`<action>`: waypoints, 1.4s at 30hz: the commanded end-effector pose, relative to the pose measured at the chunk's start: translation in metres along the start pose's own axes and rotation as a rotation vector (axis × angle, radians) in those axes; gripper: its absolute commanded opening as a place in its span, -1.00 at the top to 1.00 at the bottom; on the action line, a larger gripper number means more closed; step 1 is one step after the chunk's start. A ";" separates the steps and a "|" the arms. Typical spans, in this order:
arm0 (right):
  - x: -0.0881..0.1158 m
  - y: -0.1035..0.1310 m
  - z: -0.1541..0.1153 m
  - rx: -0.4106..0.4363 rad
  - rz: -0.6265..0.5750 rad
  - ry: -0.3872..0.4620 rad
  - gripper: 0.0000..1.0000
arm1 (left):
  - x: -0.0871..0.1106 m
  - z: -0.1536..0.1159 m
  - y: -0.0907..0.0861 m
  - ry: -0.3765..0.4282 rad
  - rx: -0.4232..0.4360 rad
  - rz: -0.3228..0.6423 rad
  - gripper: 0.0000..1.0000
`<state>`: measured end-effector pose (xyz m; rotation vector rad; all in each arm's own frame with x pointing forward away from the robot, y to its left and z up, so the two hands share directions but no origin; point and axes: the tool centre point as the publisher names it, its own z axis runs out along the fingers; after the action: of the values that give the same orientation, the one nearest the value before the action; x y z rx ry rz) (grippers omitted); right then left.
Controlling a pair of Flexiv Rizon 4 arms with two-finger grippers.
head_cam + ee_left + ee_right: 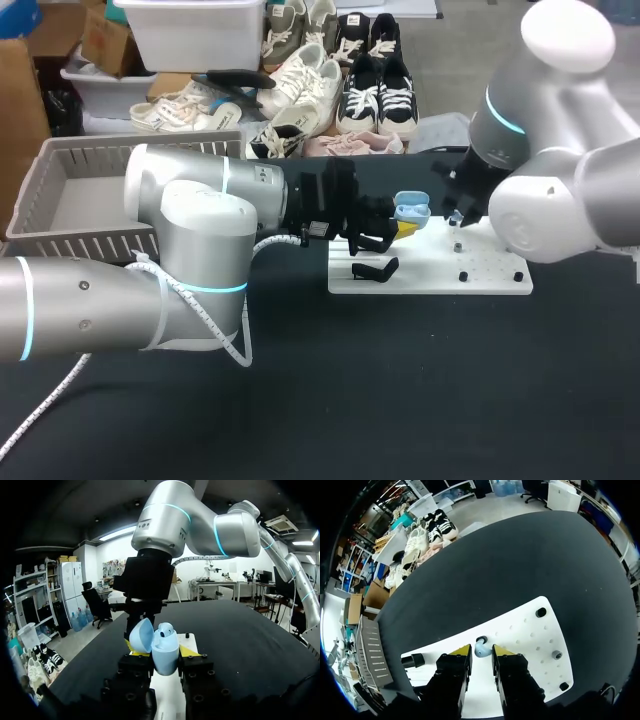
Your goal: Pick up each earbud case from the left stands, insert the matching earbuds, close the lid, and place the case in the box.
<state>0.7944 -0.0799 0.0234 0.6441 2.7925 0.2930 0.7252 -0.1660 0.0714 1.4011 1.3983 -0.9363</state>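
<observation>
Two yellow tips of the left gripper (pixel 161 651) clamp the light blue earbud case (pixel 165 656) from both sides. Its lid (pixel 141 635) is open, and a seated earbud (pixel 167 628) seems to be already inside. The case hangs over the white board (pixel 490 278). The right gripper (pixel 481 651) is closing on the second earbud (pixel 481 649) on the board. Fetching that earbud looks like the step in hand. Next it needs lifting straight off, then aligning with the case's free socket.
</observation>
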 end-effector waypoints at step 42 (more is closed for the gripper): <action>0.032 -0.003 -0.047 -0.062 -0.002 0.039 1.00 | 0.001 0.000 -0.001 -0.003 -0.005 0.001 1.00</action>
<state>0.7659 -0.0739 0.0524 0.6370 2.8124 0.3924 0.7252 -0.1660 0.0714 1.4011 1.3983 -0.9363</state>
